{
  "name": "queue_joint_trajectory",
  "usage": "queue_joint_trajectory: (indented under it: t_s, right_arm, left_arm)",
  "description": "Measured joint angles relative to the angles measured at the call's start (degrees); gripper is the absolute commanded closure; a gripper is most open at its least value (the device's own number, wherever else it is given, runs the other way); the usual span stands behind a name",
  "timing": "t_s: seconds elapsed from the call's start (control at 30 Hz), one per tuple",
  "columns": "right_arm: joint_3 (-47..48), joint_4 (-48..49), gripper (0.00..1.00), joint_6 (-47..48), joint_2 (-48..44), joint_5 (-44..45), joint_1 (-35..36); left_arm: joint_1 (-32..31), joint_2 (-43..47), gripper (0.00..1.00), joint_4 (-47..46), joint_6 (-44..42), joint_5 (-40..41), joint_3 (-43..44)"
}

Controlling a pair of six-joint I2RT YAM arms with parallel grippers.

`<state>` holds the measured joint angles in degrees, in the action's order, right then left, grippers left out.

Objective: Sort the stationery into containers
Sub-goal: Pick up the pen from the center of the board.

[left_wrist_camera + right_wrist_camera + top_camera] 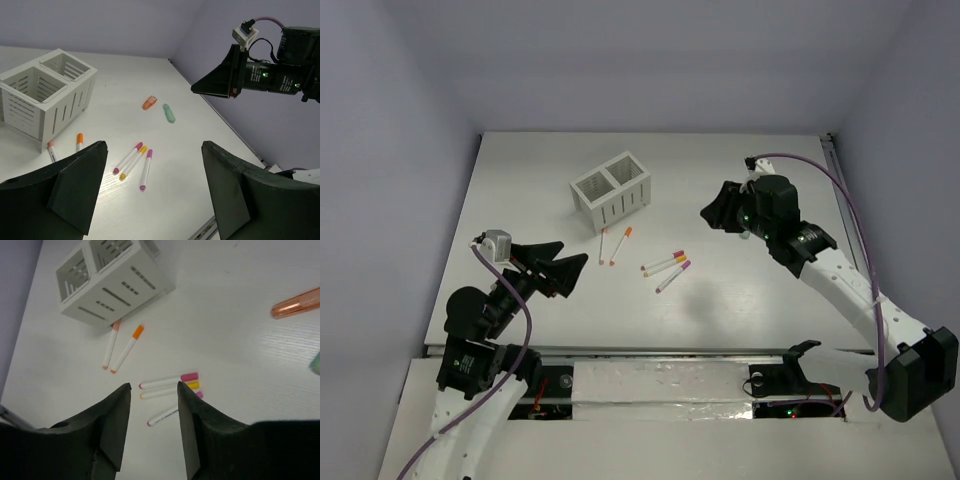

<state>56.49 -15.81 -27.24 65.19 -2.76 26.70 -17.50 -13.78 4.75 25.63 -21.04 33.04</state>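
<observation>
The white two-compartment organiser [611, 188] stands at the back middle of the table; both compartments look empty. Two orange-capped pens [613, 244] lie just in front of it. A magenta-capped pen [663, 262], a yellow-capped pen [665, 268] and a purple-capped pen [673, 275] lie together further right. My left gripper [570, 262] is open and empty, left of the pens. My right gripper [710, 212] is closing and empty, above the table right of them. In the right wrist view its fingers frame the three pens [168, 385]. The left wrist view shows the organiser [45, 92] and the pens [133, 162].
An orange highlighter [149, 103] and a green one [169, 113] lie on the table under the right arm; the orange one also shows in the right wrist view [296, 304]. The right arm [260, 75] hovers over the table's right side. Walls enclose the back and sides.
</observation>
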Motion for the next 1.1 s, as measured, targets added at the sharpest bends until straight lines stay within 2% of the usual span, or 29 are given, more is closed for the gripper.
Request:
queue_joint_trajectory:
  t_s: [0.03, 0.07, 0.23, 0.3, 0.33, 0.37, 0.43, 0.47, 0.5, 0.53, 0.63, 0.7, 0.77, 0.83, 1.1]
  right_arm:
    - [0.4, -0.4, 0.95, 0.1, 0.5, 1.5, 0.0]
    - [0.5, -0.7, 1.0, 0.6, 0.7, 3.1, 0.1]
    - [1.7, -4.1, 1.0, 1.1, 1.9, 10.6, 0.0]
    - [3.4, -5.5, 1.0, 1.4, 3.9, 13.3, 0.0]
    - [4.3, -6.1, 1.0, 1.5, 5.0, 14.7, 0.0]
    - [5.4, -6.8, 1.0, 1.5, 6.6, 16.0, 0.0]
    - [7.2, -7.8, 1.0, 1.6, 9.6, 18.5, 0.0]
    - [8.1, -8.6, 1.0, 1.6, 11.6, 19.6, 0.0]
    - [8.9, -9.2, 1.0, 1.5, 13.4, 20.5, -0.3]
    - [9.7, -9.8, 0.78, 1.5, 15.2, 21.0, -0.7]
    - [12.7, -11.6, 0.27, 1.2, 20.6, 21.8, -2.4]
    - [14.5, -12.3, 0.23, 1.4, 24.2, 22.0, -4.1]
    - [15.9, -12.5, 0.23, 1.1, 27.0, 21.8, -5.6]
    - [17.7, -12.5, 0.23, 0.4, 30.0, 21.1, -7.1]
    - [27.6, -12.9, 0.25, -4.0, 42.6, 17.6, -11.9]
  left_arm:
    - [0.0, 0.0, 0.27, 0.0, 0.0, 0.0, 0.0]
    - [0.0, 0.0, 0.27, 0.0, -0.1, 0.0, 0.0]
    - [0.0, 0.0, 0.36, 0.0, -0.1, 0.0, 0.0]
    - [0.0, 0.0, 0.47, 0.0, -0.1, 0.0, 0.0]
    - [0.0, 0.0, 0.52, 0.1, -0.2, 0.0, 0.0]
    - [0.0, 0.1, 0.7, 0.1, -0.2, 0.1, 0.0]
    - [0.0, 0.2, 0.87, 0.4, -0.1, 0.3, 0.0]
    - [0.0, 0.3, 1.0, 0.5, -0.2, 0.5, 0.0]
    - [0.0, 0.4, 1.0, 0.7, -0.2, 0.7, 0.0]
    - [0.0, 0.5, 1.0, 0.8, -0.3, 0.9, 0.0]
    - [0.0, 0.6, 1.0, 1.1, -0.3, 1.9, 0.0]
    - [0.0, 0.9, 0.89, 1.3, -0.3, 2.1, 0.0]
    - [0.0, 1.2, 0.77, 1.3, -0.2, 2.2, 0.0]
    - [0.0, 1.4, 0.71, 1.3, -0.2, 2.3, 0.0]
    - [0.0, 1.8, 0.68, 1.3, -0.1, 2.5, 0.0]
